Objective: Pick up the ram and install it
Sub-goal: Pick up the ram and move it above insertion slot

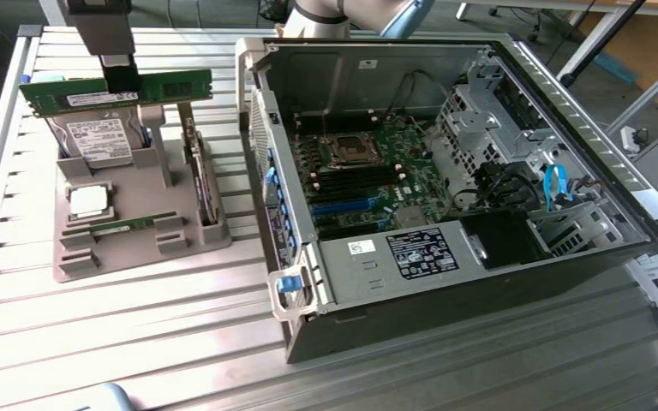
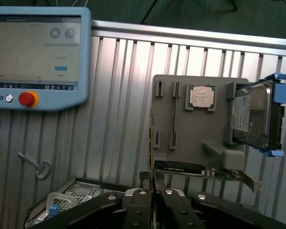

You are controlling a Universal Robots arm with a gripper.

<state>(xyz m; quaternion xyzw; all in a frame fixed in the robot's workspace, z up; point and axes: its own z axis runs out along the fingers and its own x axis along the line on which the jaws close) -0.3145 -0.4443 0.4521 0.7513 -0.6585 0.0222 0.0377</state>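
Ram point(image 1: 175, 88) clamped in hand point(image 1: 120, 79) over tray point(image 1: 134, 248); wrist cam: pendant point(image 2: 35, 52), key point(image 2: 35, 167).

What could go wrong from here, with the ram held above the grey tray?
1. The gripper pinches the long thin green ram stick at one narrow spot near its middle, so it may tilt or slip.
2. The wall of the open grey metal computer case stands between the stick and the black motherboard slots; a low path could clip it.

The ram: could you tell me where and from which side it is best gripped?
Grip the ram mid-length on its upper long edge, from above, across its flat faces: it stands on edge, nearly level, and the gripper holds it so.
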